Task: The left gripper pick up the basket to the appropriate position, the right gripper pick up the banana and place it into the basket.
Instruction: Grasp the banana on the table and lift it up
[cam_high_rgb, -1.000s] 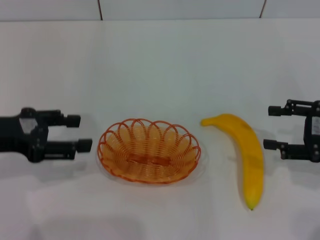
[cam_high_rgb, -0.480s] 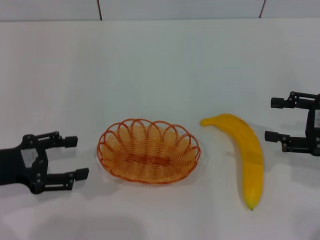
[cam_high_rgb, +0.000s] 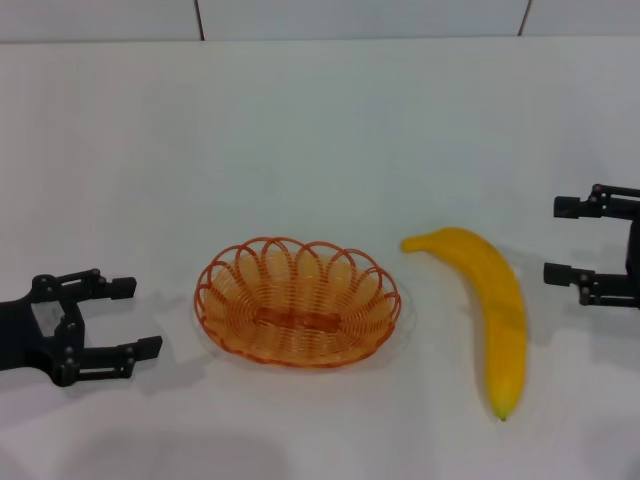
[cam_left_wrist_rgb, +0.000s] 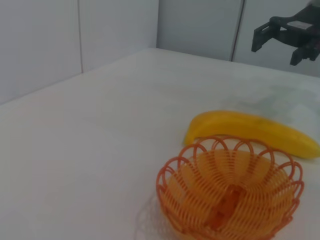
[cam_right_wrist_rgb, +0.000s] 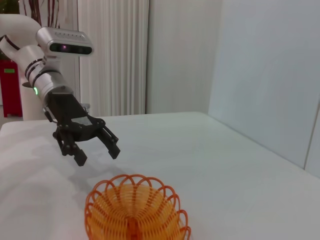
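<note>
While both tools gape wide, banana (cam_high_rgb: 493, 318) lengthwise near-to-far, stem toward basket (cam_high_rgb: 298, 300)

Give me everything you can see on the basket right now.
The basket is a shallow oval of orange wire with a looped, scalloped rim and a flat ribbed floor. It sits upright and empty on the white table, untouched. The open left gripper is off its left end, apart from it; the banana lies beside its right end, not touching.

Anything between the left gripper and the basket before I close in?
Nothing: the head view shows only bare white table between the open left gripper and the basket. The right wrist view agrees.
</note>
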